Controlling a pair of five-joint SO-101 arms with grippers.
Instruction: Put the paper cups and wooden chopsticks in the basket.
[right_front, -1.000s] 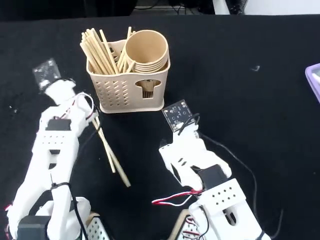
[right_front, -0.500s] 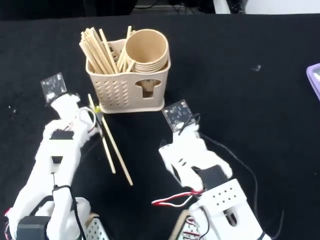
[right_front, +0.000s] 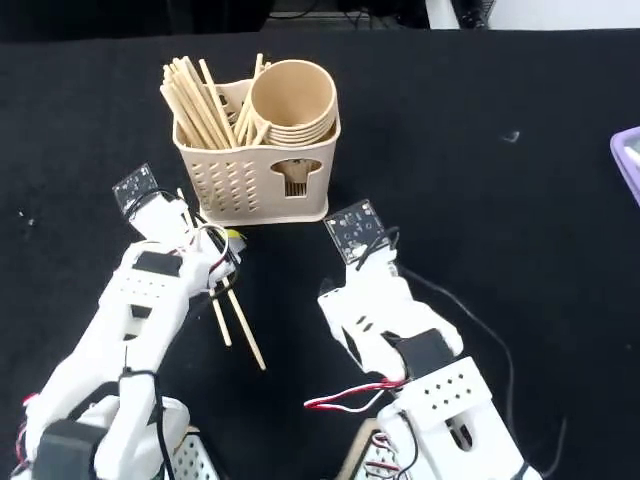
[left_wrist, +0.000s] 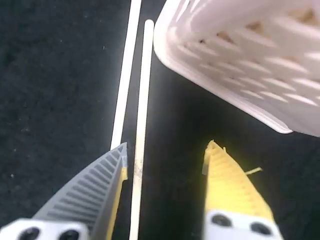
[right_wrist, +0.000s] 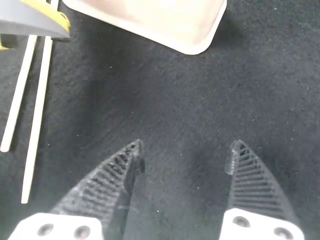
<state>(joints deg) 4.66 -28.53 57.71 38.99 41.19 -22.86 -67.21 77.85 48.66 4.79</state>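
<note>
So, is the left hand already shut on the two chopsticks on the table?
No, the left hand is open, and the two chopsticks lie loose on the table near it.

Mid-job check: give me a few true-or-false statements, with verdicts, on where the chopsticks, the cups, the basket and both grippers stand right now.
1. Two chopsticks lie on the table outside the basket. True.
2. The left gripper is shut on a chopstick. False: its fingers are apart and both loose chopsticks lie flat on the table beneath it.
3. Paper cups sit stacked inside the basket. True.
4. The right gripper holds a paper cup. False: it is open and empty over bare table near the basket's corner.
5. The basket has tipped onto its side. False: it stands upright, with chopsticks and cups in it.
</note>
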